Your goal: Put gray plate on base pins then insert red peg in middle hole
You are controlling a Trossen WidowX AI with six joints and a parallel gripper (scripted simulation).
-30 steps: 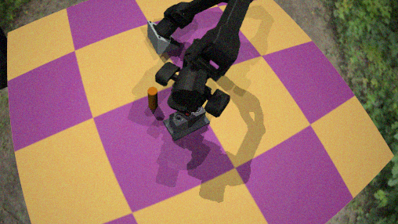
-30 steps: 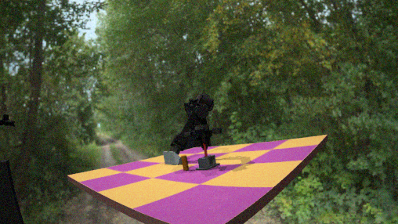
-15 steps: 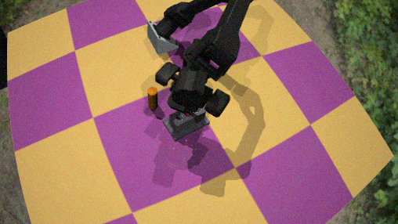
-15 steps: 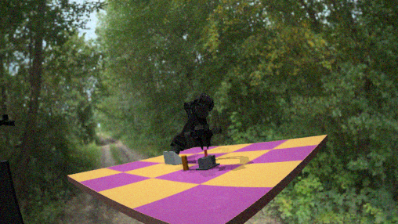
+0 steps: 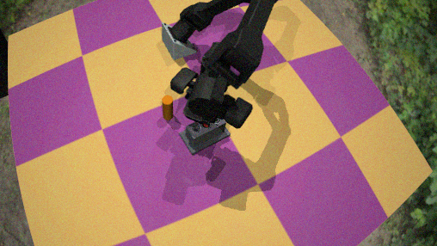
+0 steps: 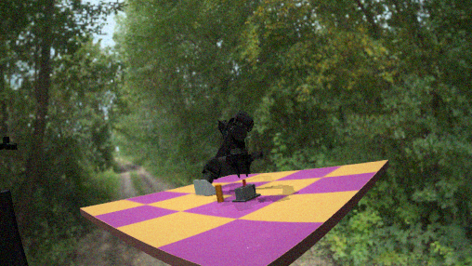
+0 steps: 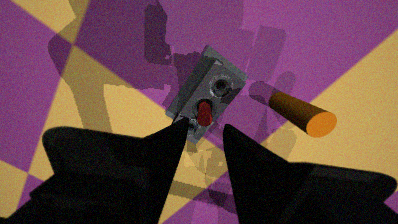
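Note:
The gray plate lies on top of the dark gray base and looks flat. Its pins are hard to make out. The red peg stands in the plate's middle hole, with its upper part showing above the plate; how deep it sits is hidden. My gripper is open and empty. Its fingertips are spread apart just above the peg, with gaps between them and it in the wrist view. In the top view the hand hides the fingertips.
An orange cylinder stands upright close beside the base. A light gray angled block is farther back, near the arm. All stand on a purple and yellow checkered table.

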